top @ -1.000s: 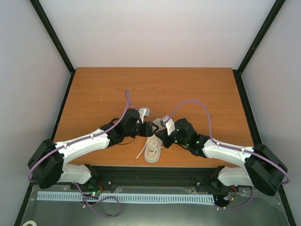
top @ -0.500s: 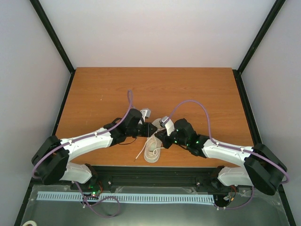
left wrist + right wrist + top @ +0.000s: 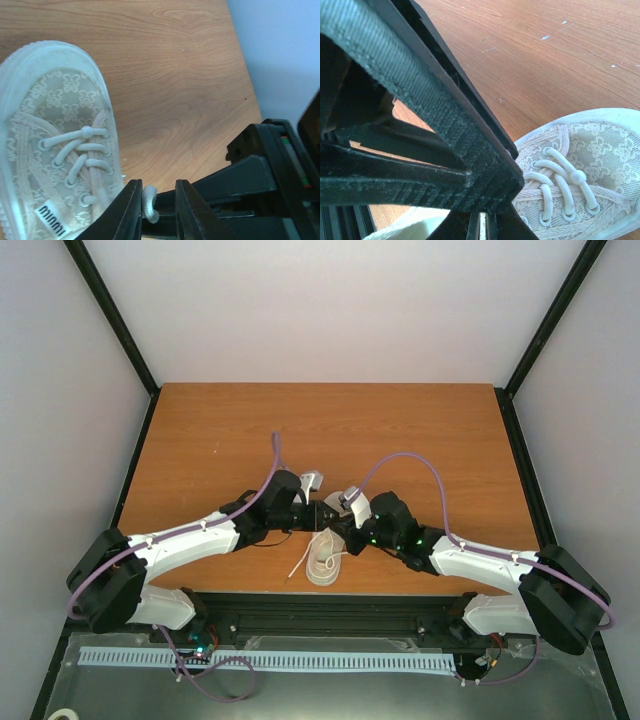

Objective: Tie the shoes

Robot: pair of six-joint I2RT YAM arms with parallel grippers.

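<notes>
The cream sneaker (image 3: 326, 562) lies near the table's front edge, between the arms; it also shows in the left wrist view (image 3: 55, 125) and the right wrist view (image 3: 590, 165). My left gripper (image 3: 322, 516) and right gripper (image 3: 343, 524) meet tip to tip above its far end. In the left wrist view the left gripper (image 3: 156, 190) is slightly open, with a white lace loop (image 3: 149, 202) against one finger. In the right wrist view the right gripper (image 3: 480, 227) is closed on a thin white strip of lace. One of the left fingers (image 3: 470, 150) fills much of that view.
A loose lace end (image 3: 299, 566) trails off the shoe to the left on the wooden table (image 3: 330, 430). The table's front edge and a black rail (image 3: 330, 605) run just below the shoe. Purple cables (image 3: 420, 462) arch over both arms.
My left arm has shifted only slightly, its gripper still up against the right gripper above the shoe. The right arm and the shoe have barely moved.
</notes>
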